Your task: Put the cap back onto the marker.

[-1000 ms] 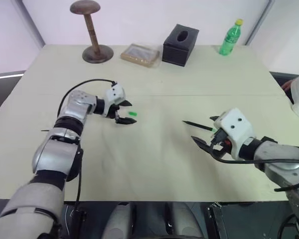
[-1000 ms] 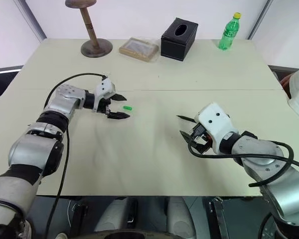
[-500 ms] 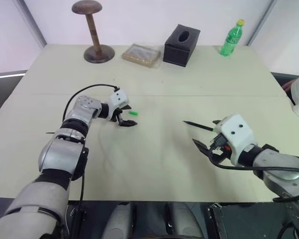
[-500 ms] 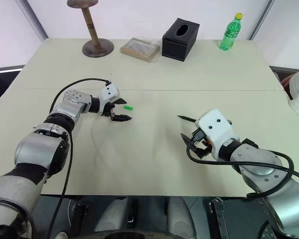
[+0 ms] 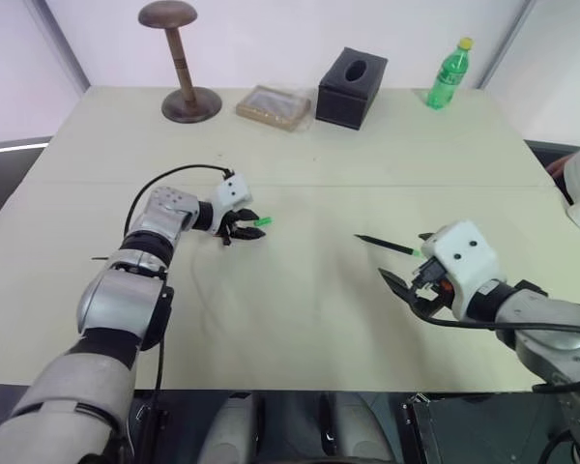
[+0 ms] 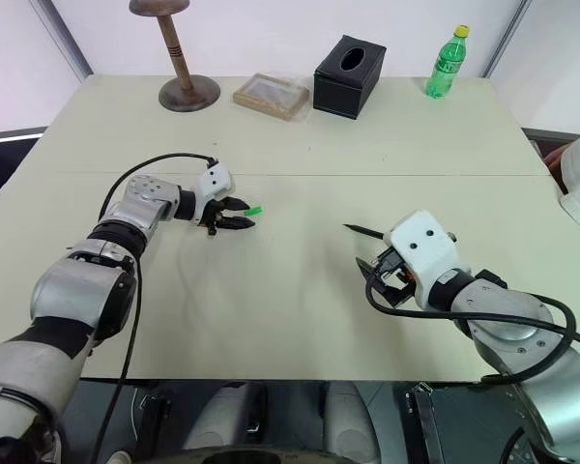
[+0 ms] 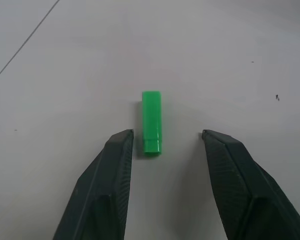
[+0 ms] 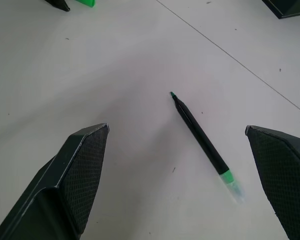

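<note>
1. The table [image 5: 300,319] carries both pieces flat and well apart, so I judge the step in hand to be my left pick of the cap. To do it well I should go down until my tips almost touch the tabletop. Then I should slide forward so more of the cap sits between them, and close evenly so it does not skid or twist.
2. My left arm [image 5: 155,227] is stretched forward and low over the table, wrist turned inward toward the middle.
3. My right arm [image 5: 522,314] is bent in from the right side, with its wrist angled down at the marker.
4. My right gripper [image 8: 176,127] hangs over the marker with fingers spread wide, gripping nothing.
5. My left gripper [image 7: 168,133] is open to a moderate gap and also empty. Its tips sit on either side of the cap's near end.
6. The marker [image 8: 200,140] lies slantwise on the right half of the table, uncapped tip pointing toward the cap.
7. The cap [image 7: 151,122] lies on the left half, lengthwise along my left fingers and nearer the left one.
</note>
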### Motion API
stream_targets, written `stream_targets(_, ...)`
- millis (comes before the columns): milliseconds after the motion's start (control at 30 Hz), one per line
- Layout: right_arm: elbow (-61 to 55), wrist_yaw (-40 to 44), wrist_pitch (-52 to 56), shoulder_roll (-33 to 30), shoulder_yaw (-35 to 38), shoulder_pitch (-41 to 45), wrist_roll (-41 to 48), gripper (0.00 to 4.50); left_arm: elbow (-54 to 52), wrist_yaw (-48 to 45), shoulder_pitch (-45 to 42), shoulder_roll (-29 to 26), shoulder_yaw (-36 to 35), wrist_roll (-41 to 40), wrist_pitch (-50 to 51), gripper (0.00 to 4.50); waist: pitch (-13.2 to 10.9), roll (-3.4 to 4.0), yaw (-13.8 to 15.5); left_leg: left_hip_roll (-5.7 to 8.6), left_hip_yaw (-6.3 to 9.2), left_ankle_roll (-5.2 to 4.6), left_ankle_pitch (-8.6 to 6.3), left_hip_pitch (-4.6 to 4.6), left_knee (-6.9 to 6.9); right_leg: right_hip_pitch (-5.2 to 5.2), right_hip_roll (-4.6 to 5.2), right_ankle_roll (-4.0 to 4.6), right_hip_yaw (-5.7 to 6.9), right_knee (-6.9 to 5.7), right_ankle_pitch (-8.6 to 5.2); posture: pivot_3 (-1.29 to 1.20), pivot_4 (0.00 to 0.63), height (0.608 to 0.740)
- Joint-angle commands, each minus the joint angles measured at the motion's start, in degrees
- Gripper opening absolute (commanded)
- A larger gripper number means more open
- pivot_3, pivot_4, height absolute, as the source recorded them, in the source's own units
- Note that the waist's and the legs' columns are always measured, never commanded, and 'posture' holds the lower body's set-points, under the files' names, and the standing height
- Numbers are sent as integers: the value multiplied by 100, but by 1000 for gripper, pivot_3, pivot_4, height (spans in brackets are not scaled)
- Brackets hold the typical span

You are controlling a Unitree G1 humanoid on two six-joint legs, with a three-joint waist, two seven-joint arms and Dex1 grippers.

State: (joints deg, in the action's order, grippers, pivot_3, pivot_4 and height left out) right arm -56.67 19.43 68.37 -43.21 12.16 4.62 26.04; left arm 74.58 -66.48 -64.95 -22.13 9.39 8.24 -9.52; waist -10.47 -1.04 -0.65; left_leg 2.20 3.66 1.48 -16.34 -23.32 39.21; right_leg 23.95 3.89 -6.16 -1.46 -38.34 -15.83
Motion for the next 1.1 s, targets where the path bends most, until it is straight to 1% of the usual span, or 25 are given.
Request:
stream_targets(33, -225, 0, -6, 1, 194, 30, 17, 4493, 23, -27, 62, -18, -2, 104, -64, 2250, 0, 0, 0, 0, 0, 0, 0, 0, 0, 0, 0, 0, 0, 0, 0, 0, 150, 740)
stream_targets(300, -236, -23, 27, -15, 203, 85, 1, 4493, 52, 212, 40, 148, -24, 129, -164, 2250, 0, 0, 15, 0, 0, 0, 0, 0, 0, -2, 2, 0, 0, 1, 0, 0, 150, 740)
stream_targets(633, -315, -27, 124, -14, 257, 82, -13, 4493, 94, 539, 49, 416, -67, 198, -228, 2250, 2, -1, 136, 2, 3, 0, 0, 13, 0, -22, 4, -2, 2, 8, 1, 0, 150, 740)
stream_targets(800, -333, -34, 148, -35, 281, 91, -2, 4493, 117, 612, 48, 457, -59, 262, -233, 2250, 2, -1, 143, 4, 6, 0, 0, 18, 0, -32, 5, -6, 6, 16, 3, 0, 150, 740)
stream_targets(900, -333, -44, 148, -49, 301, 77, 18, 4493, 122, 629, 59, 457, -55, 281, -240, 1356, 2, -1, 141, 4, 8, -1, 0, 21, 0, -37, 5, -6, 7, 17, 3, 0, 150, 740)
stream_targets(967, -333, -41, 143, -52, 316, 57, 18, 4493, 126, 635, 62, 467, -54, 293, -233, 420, 2, -1, 134, 4, 8, -1, 0, 24, 0, -39, 5, -6, 7, 17, 3, 0, 150, 740)
stream_targets(1000, -333, -35, 141, -55, 329, 47, 19, 4493, 127, 636, 64, 472, -55, 302, -231, 51, 2, -1, 132, 4, 7, -1, 0, 26, 0, -40, 5, -6, 7, 17, 3, 0, 150, 740)
stream_targets(1100, -333, -31, 140, -65, 343, 30, 26, 4493, 130, 617, 78, 471, -51, 325, -221, 51, 2, -1, 131, 3, 8, -1, -1, 29, 0, -43, 3, -6, 7, 17, 3, 0, 150, 740)
